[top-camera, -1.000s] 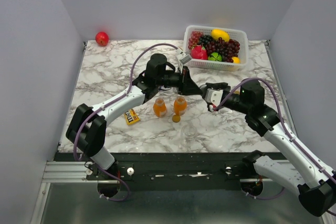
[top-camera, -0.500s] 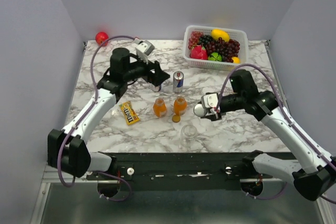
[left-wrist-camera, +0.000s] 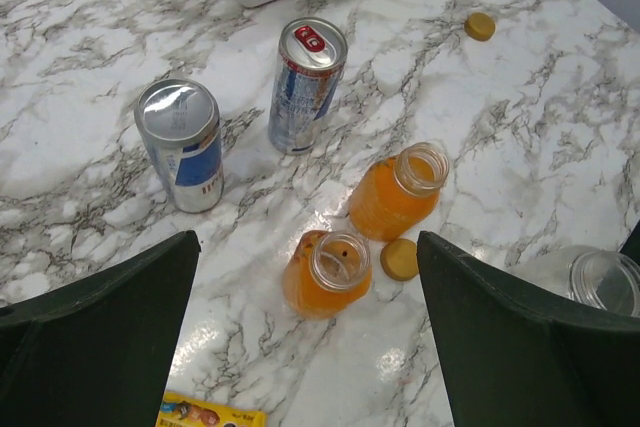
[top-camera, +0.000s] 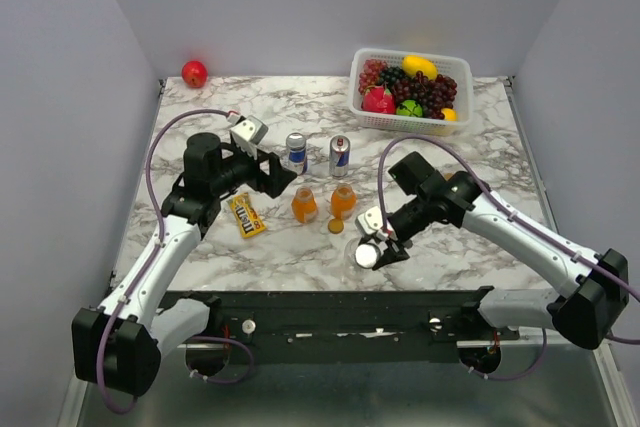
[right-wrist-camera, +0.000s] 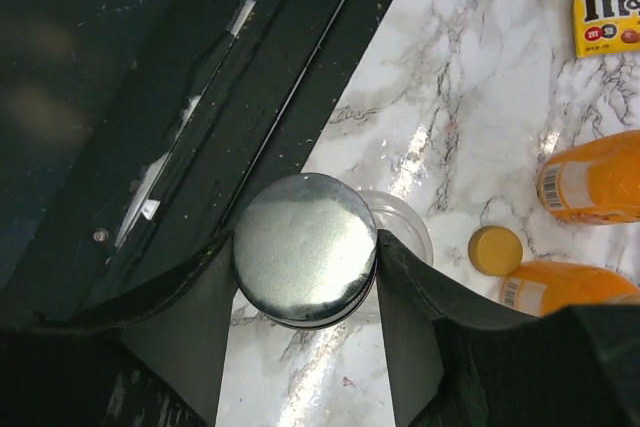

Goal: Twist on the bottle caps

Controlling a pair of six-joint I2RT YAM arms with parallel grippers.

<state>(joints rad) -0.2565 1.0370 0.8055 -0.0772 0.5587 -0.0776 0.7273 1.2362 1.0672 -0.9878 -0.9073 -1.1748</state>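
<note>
Two open bottles of orange liquid (top-camera: 304,205) (top-camera: 343,201) stand mid-table, with one orange cap (top-camera: 336,226) lying in front of them. My left gripper (top-camera: 275,175) hangs open above and to their left, nothing between its fingers. Its wrist view shows both bottles (left-wrist-camera: 325,277) (left-wrist-camera: 395,192), the near cap (left-wrist-camera: 400,259) and a second cap (left-wrist-camera: 480,26) further off. My right gripper (top-camera: 368,252) is shut on the silver lid (right-wrist-camera: 305,249), held over the clear jar (right-wrist-camera: 405,227) near the front edge. Whether lid and jar touch I cannot tell.
Two drink cans (top-camera: 296,152) (top-camera: 340,156) stand behind the bottles. A yellow candy pack (top-camera: 249,215) lies to their left. A white fruit basket (top-camera: 455,127) sits at the back right and a red apple (top-camera: 194,73) at the back left. The jar is close to the table's front edge.
My left gripper opened, left the silver lid in my right gripper and drew back to the left. My right gripper carried the silver lid forward and down to over the jar.
</note>
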